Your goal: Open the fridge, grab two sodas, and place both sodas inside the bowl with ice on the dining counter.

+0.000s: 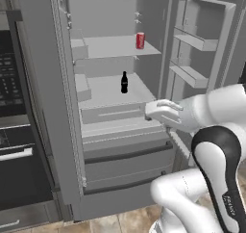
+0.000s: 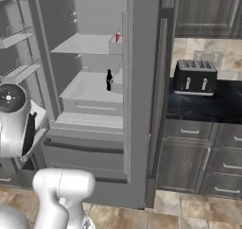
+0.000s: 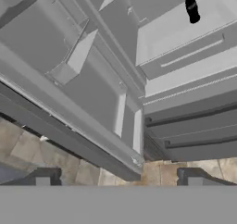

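Standing upright on separate shelves: bottle [image 1: 124, 82], can [image 1: 140, 40].

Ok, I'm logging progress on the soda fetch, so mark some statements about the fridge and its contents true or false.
1. The fridge stands open. True.
2. The red can sits on a higher shelf than the dark bottle. True.
3. The gripper is shut on the bottle. False: it is open and holds nothing.
4. The bottle lies on its side. False: it stands upright.
5. A toaster sits on the counter beside the fridge. True.
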